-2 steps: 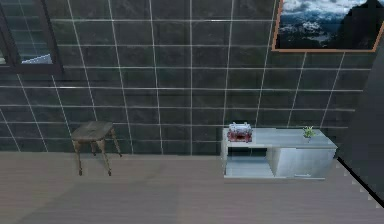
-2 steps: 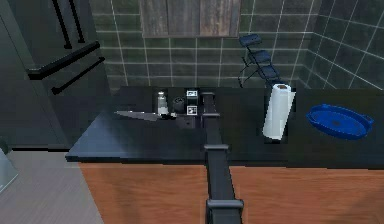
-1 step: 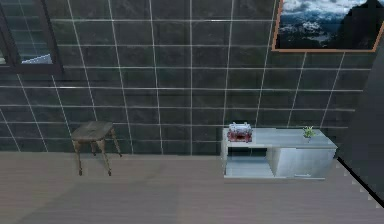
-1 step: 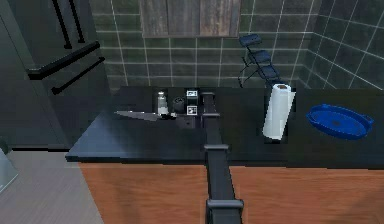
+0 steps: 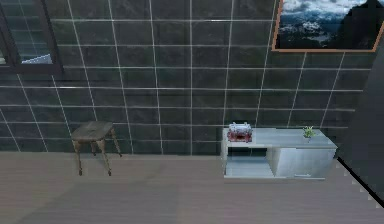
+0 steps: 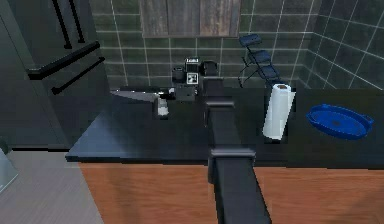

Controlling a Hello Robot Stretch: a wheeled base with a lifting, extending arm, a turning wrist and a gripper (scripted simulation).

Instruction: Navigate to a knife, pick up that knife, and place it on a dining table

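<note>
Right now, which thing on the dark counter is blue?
The shallow dish at the arm side view's right; the upright roll beside it is white.

A stool (image 5: 93, 140) stood on the floor (image 5: 150, 195) before the wall, left of a low cabinet (image 5: 278, 155). A small item (image 5: 239, 131) sat on the cabinet's left end and a plant (image 5: 308, 132) on its right. A picture (image 5: 328, 22) hung above. To the arm side, the arm (image 6: 235, 170) reached across the worktop (image 6: 130, 135), with the gripper (image 6: 158, 100) left of its far end. A long flat item (image 6: 128, 94) lay beside the gripper. A refrigerator (image 6: 45, 70) stood to the left. A paper roll (image 6: 279, 110) and a dish (image 6: 340, 120) sat to the right.
</note>
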